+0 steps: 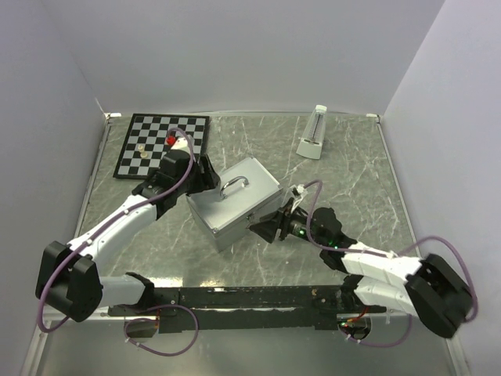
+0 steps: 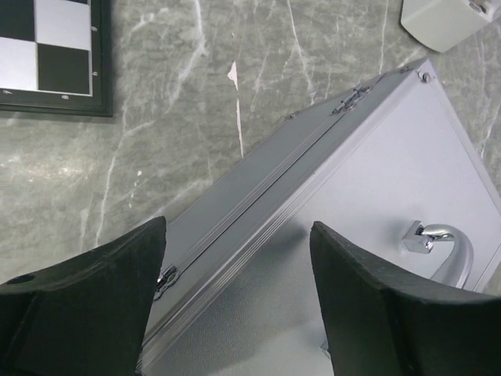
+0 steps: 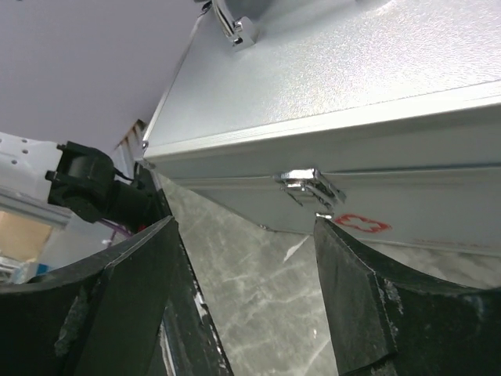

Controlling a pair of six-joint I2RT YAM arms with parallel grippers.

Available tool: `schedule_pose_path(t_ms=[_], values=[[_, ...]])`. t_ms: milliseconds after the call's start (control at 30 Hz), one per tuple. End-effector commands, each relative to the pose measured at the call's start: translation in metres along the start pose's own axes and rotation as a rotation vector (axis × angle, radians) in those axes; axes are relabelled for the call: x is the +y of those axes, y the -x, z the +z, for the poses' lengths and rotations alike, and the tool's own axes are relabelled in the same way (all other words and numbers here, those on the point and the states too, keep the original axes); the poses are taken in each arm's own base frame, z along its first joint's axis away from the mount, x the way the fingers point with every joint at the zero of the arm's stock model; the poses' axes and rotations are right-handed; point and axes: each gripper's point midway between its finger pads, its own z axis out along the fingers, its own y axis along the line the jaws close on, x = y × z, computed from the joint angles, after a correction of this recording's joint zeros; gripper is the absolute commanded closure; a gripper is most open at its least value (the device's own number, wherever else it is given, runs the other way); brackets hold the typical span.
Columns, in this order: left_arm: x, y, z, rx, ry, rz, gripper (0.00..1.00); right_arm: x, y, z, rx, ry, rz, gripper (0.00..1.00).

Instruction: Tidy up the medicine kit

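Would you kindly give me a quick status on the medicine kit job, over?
Left gripper open over the hinge edge; right gripper open, facing the front latch. Medicine kit shut, on table. Chessboard and metronome stand apart behind.

Overhead view: my left arm, at eight o'clock, and my right arm, at four o'clock, are white tubular links joined by bulky black housings. A thin purple cable runs along each arm, with slack curls by both bases near six o'clock. A small green light glows on my right wrist. Wrist views: my left gripper and right gripper each carry two broad, matte black, wedge-shaped fingers. The right gripper's finger at four o'clock has pale scuffs along its edge.
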Motion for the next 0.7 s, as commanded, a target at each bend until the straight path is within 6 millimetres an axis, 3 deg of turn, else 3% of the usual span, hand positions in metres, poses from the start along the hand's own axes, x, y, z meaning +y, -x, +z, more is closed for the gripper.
schedule_pose_path(t_ms=[0,133,267,333,433,533,667], values=[[-0.012,0.047,-0.025,-0.127,0.020,0.001,0.19,-0.009,0.003,-0.020,0.006,-0.100,-0.078,0.21],[-0.001,0.085,-0.046,-0.230,0.068,-0.051,0.10,-0.026,0.023,-0.048,-0.028,-0.292,-0.143,0.15],[0.055,0.108,-0.067,-0.284,0.146,-0.251,0.06,-0.065,0.053,-0.091,-0.071,-0.626,-0.155,0.09],[0.084,0.101,-0.070,-0.287,0.172,-0.335,0.04,-0.075,0.063,-0.104,-0.075,-0.726,-0.162,0.08],[0.103,0.087,-0.073,-0.294,0.237,-0.391,0.01,-0.088,0.072,-0.117,-0.083,-0.826,-0.150,0.06],[0.116,0.072,-0.072,-0.268,0.287,-0.411,0.01,-0.096,0.074,-0.122,-0.102,-0.868,-0.111,0.05],[0.115,0.061,-0.072,-0.262,0.259,-0.392,0.01,-0.099,0.074,-0.123,-0.104,-0.878,-0.092,0.05]])
